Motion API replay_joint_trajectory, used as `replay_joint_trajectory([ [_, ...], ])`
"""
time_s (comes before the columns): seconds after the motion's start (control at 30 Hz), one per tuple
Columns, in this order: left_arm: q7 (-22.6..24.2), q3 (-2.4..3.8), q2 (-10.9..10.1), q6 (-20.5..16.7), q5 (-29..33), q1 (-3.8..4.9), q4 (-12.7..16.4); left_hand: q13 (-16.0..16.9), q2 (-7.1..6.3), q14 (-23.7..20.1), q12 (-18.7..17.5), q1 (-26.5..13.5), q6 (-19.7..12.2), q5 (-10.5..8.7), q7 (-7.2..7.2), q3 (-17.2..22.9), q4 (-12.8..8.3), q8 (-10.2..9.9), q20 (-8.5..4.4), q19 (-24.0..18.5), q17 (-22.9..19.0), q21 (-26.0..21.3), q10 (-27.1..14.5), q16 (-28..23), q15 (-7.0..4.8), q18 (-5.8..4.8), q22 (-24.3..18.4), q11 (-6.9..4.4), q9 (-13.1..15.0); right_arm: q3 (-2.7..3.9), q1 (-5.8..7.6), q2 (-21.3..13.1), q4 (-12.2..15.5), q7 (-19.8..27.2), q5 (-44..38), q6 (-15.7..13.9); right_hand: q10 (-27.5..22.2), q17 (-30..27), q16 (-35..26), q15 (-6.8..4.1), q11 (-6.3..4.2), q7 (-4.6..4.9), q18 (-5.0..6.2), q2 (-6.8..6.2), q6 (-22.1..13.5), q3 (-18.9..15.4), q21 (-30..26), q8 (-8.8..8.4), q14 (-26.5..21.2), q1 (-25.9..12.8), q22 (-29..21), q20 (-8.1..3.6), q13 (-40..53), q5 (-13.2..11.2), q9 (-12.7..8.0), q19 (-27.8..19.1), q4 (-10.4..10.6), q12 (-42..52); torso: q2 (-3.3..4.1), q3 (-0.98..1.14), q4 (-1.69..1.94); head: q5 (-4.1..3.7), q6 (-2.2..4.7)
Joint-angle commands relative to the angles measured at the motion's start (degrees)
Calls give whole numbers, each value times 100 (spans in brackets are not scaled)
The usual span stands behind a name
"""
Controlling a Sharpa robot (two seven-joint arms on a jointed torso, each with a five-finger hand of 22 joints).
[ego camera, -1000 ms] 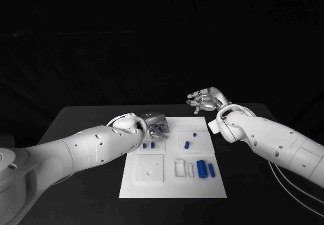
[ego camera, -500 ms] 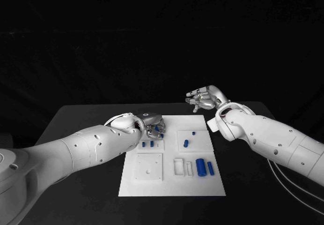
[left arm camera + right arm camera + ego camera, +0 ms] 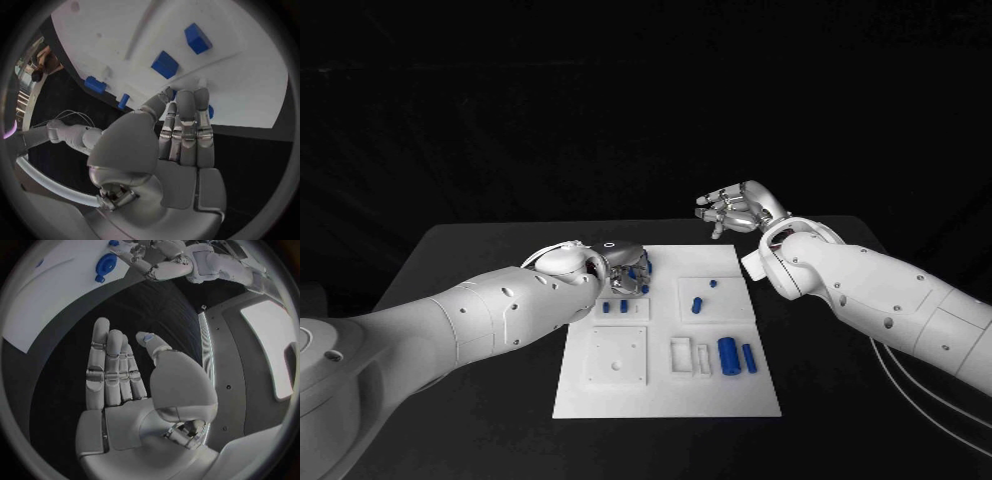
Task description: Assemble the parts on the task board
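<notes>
Assembly is judged barely begun: blue parts (image 3: pixel 728 352) lie loose across the task board (image 3: pixel 669 405). The left hand (image 3: pixel 626 265) reaches for one part; the right hand (image 3: pixel 737 211) is held empty, fingers apart.

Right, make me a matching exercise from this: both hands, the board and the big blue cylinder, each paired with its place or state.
Things:
1. left hand
2. right hand
3. large blue cylinder
4. task board

Places or states:
A. raised beyond the board's far right corner, fingers apart, holding nothing
B. white and flat
C. fingers down at the board's far left part
D. lying on the board's near right part

Pairs: 1-C, 2-A, 3-D, 4-B
</notes>
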Motion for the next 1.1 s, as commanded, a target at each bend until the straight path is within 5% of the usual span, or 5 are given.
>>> replay_joint_trajectory([
  [0.03, 30, 2, 59, 84, -16, -16, -55, -7, 26, -30, -26, -26, -33, 0, -25, 47, 9, -25, -24, -46, -17, 32, 49, 32, -20, 75, 120, -4, -8, 2, -2, -10, 16, 60, 4, 12, -9, -16, 31, -1, 8, -3, 86, -17, -26, 8, 1, -26, -25, -18, -16, 24, -14, 31, -7, 112, -33, 40, -5, -3, 9, -40, -21],
  [0.7, 46, 1, 160, 227, 63, -68, -185, -6, -14, -3, -25, -47, -320, -129, -156, 69, 104, -25, -104, -41, -28, 69, 52, 91, -106, -21, 106, -97, -15, 2, -2, 1, 36, 49, 4, 34, -5, -20, 42, -5, 5, -4, 85, -16, -18, 12, 15, -27, -21, -14, -21, 22, -21, 33, -7, 111, -35, 50, 8, 4, -7, -58, -21],
  [1.1, 18, -3, 168, 365, 69, -85, -244, -5, 128, 27, -22, -13, 115, -131, -41, 148, 166, -11, -112, -30, -20, 124, 414, 150, -106, -17, 120, -136, -5, 2, -2, 8, 33, 47, 4, 48, -5, -22, 48, -6, 3, -7, 85, -16, -7, 15, 24, -27, -22, -15, -23, 21, -25, 34, -7, 108, -35, 56, 7, 5, 5, -69, -38],
])
